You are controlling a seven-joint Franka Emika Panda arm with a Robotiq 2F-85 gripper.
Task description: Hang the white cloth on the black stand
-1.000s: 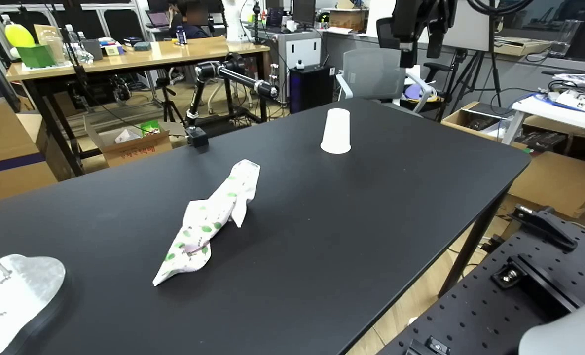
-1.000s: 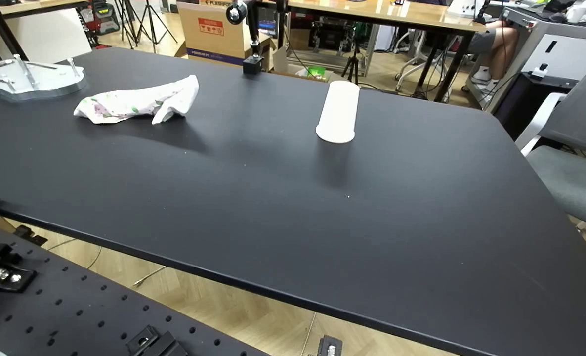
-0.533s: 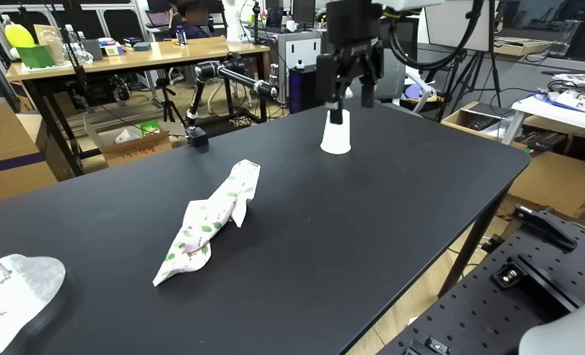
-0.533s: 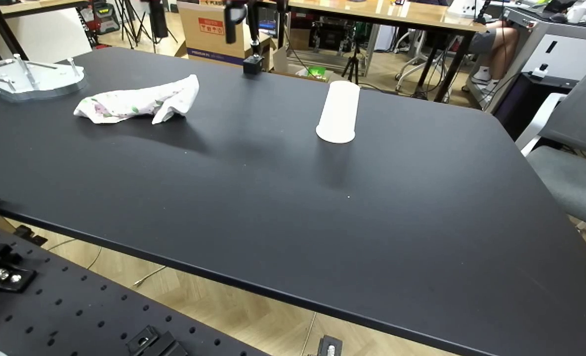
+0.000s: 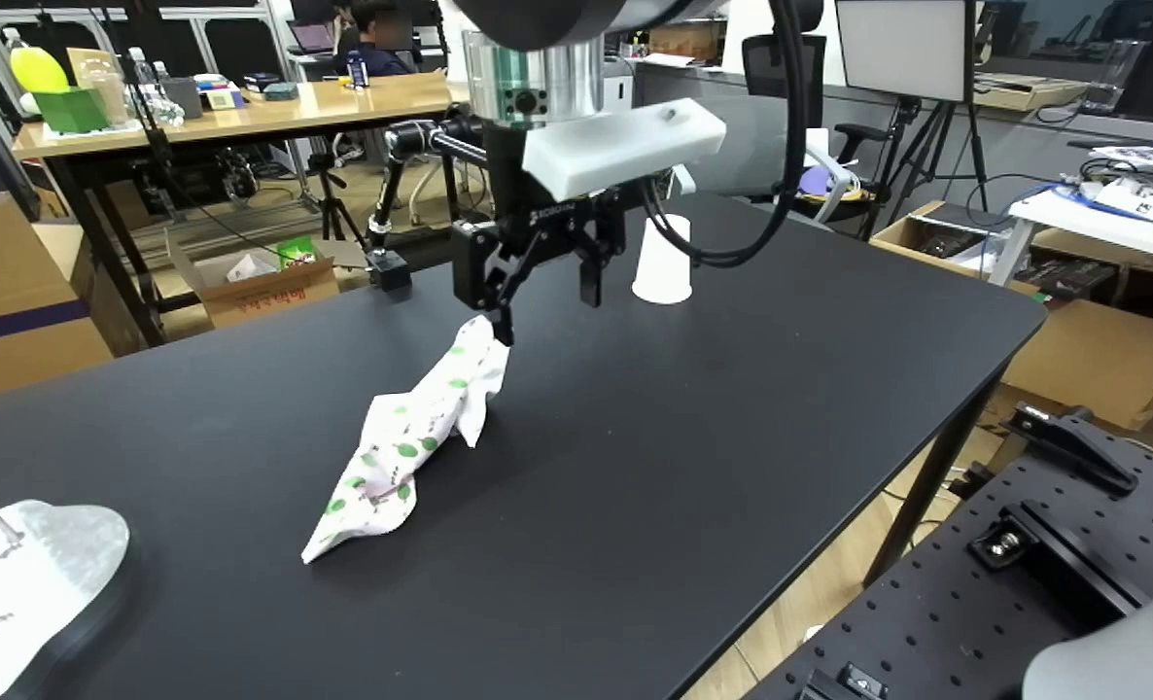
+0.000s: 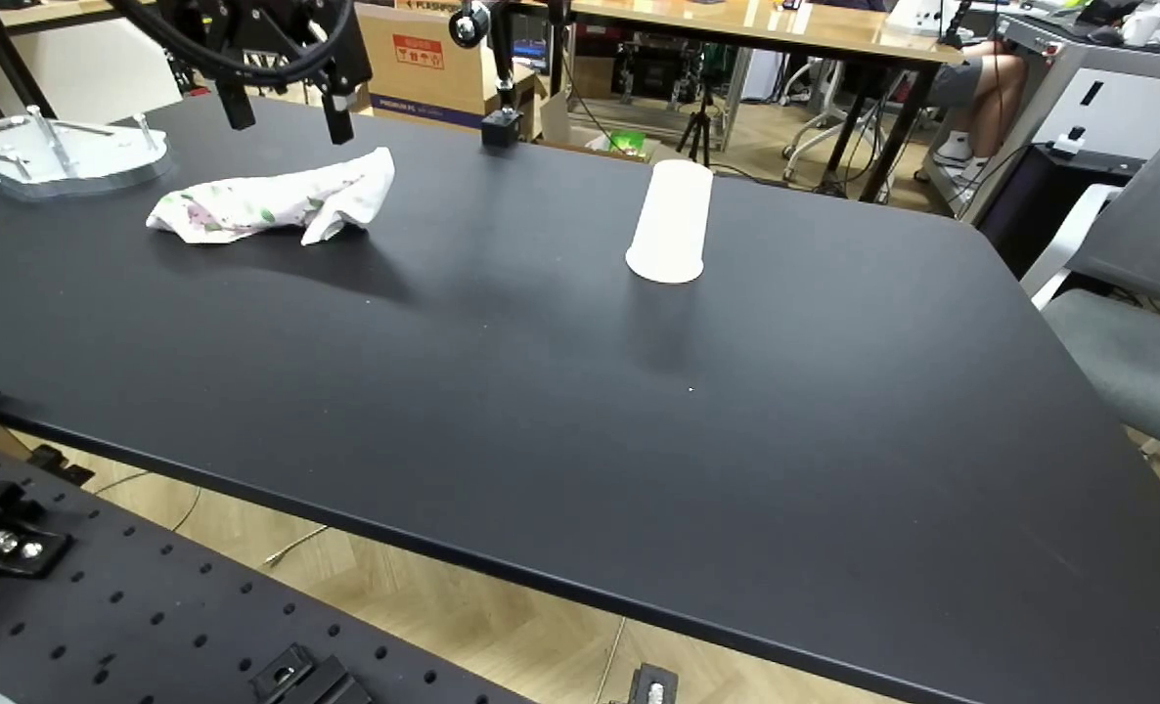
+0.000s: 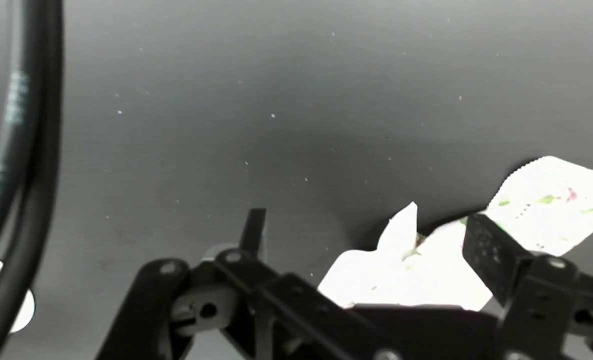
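The white cloth [image 5: 397,447] with green leaf prints lies crumpled in a long strip on the black table in both exterior views [image 6: 277,200]. The black stand [image 5: 382,209] is a jointed post with a sideways arm at the table's far edge. Its arm is partly hidden behind my gripper, and its base and lower post show in an exterior view [image 6: 502,122]. My gripper [image 5: 547,313] is open and points down above the cloth's far end [image 6: 290,125]. In the wrist view the cloth [image 7: 401,280] lies below and between the open fingers [image 7: 366,217]. The fingers appear apart from it.
An upside-down white cup [image 5: 663,258] stands on the table [image 5: 732,418], to the right of the cloth in both exterior views [image 6: 671,220]. A grey plate with metal pegs [image 5: 61,554] lies at the table's left [image 6: 62,161]. A cable [image 7: 31,150] loops beside the wrist.
My gripper has come in from the upper right in an exterior view, passed in front of the cup and lowered to above the cloth. It stays open. Cloth, cup and stand have not moved.
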